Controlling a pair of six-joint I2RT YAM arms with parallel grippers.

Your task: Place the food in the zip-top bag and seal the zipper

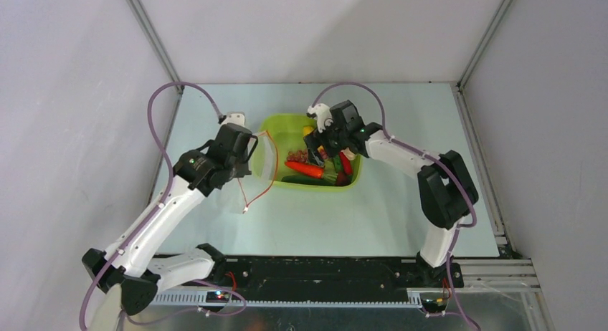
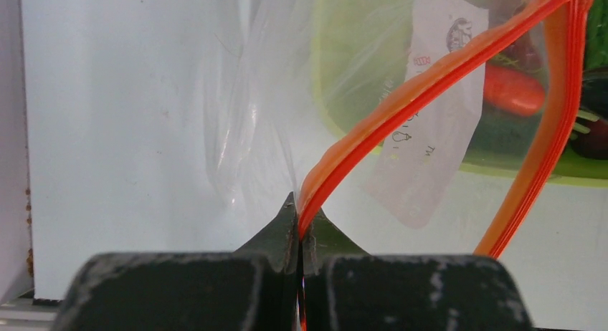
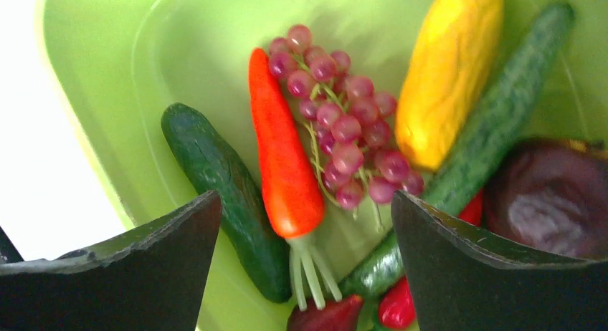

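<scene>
The left gripper [image 2: 300,227] is clenched on the zipper [image 2: 401,94], holding the bag [image 1: 265,159] up just left of the tray [image 1: 276,123], which sits mid-table toward the far edge. The right gripper [image 3: 305,198] hangs released, jaws wide, above the food [image 1: 315,166] in the tray: carrot [image 3: 283,159], grapes [image 3: 344,123], corn cob [image 3: 448,73].

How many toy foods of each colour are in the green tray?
Green cucumbers: 2
Orange carrot: 1
Purple grapes: 1 bunch
Yellow corn cob: 1
Dark maroon ball: 1
Red chili: 1, partly hidden
Total: 7, plus a pale food at the tray's right end and a dark red bit at the picture's bottom edge, too cut off to name.
</scene>
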